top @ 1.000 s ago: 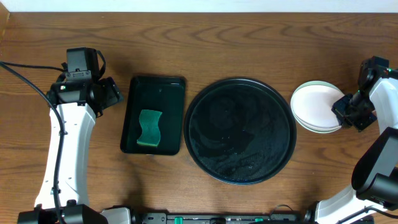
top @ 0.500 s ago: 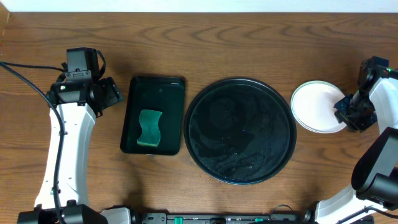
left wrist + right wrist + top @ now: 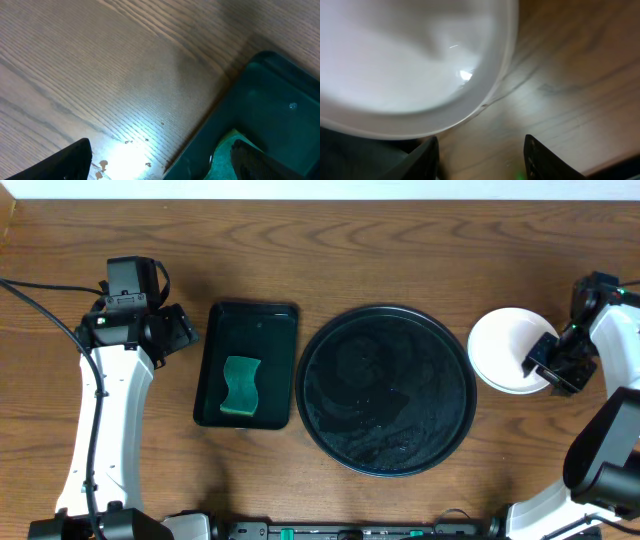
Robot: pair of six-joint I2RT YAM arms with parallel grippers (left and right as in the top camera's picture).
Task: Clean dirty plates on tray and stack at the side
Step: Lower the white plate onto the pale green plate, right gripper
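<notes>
Over at the right side of the wooden table (image 3: 330, 250), the small round plates (image 3: 505, 350) sit in a stack. A white one is on top, and a pale rim of another just shows under its near edge. The stack rests on the bare wood just to the right of the large round glossy black tray (image 3: 386, 390), close to its raised rim, though I cannot tell whether they touch. The right gripper (image 3: 548, 365) hangs at the stack's right edge with its two dark fingers partway apart. From its wrist, only wood grain shows between them, with the white rim just ahead of the tips, so it grips nothing. Left of the black tray lies a dark green rectangular tray (image 3: 250, 330) with a green wavy-edged sponge (image 3: 240, 387) in its near half. Just beside that tray's left rim, the left gripper (image 3: 185, 330) hovers over the wood, spread wide and carrying nothing.
</notes>
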